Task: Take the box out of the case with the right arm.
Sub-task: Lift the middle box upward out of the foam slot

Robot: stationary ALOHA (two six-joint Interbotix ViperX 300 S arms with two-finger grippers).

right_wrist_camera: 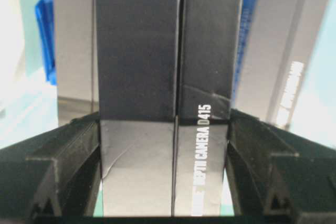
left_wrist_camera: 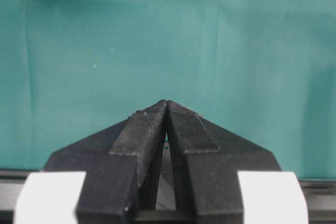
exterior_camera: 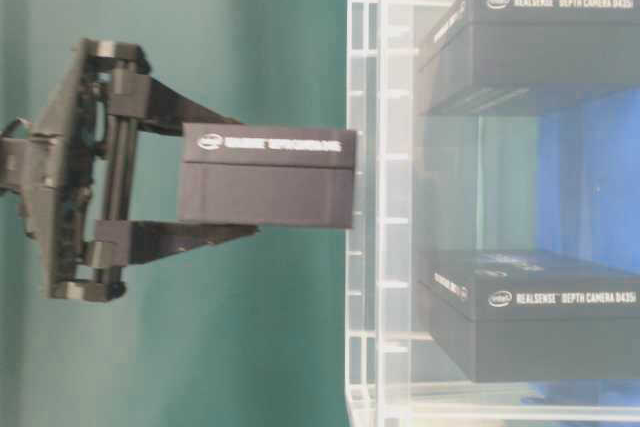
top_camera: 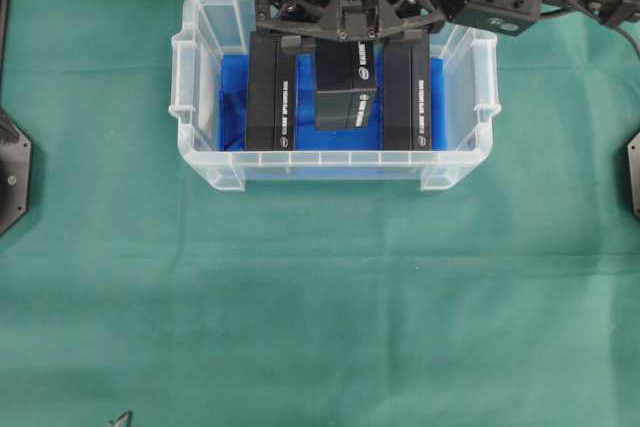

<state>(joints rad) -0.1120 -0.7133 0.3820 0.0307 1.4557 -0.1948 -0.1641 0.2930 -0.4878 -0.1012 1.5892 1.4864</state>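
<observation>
The box (top_camera: 345,87) is clamped between the fingers of the right gripper (top_camera: 345,42), and from the side it hangs just clear of the rim of the case (top_camera: 330,162), its underside level with or barely past the top edge. From above it sits over the middle of the case, in the gap between two more boxes: the left box (top_camera: 270,97) and the right box (top_camera: 407,97), both on the blue sheet (top_camera: 232,107).

What matters to us for the coming move is how the box lies to the gripper. Its long axis runs level, across the line of the fingers, so it points from front to back of the case while the gripper is directly above it. In the right wrist view the fingers press its two broad faces and the box fills the span between them, so the jaws stand fairly wide but closed on the box.

Because the box hangs with its long axis level, we judge its underside is the part most likely to catch the rim if it is carried sideways too soon.

The left gripper (left_wrist_camera: 167,109) is well apart over bare green cloth (top_camera: 320,307), its tips pressed together on nothing.
</observation>
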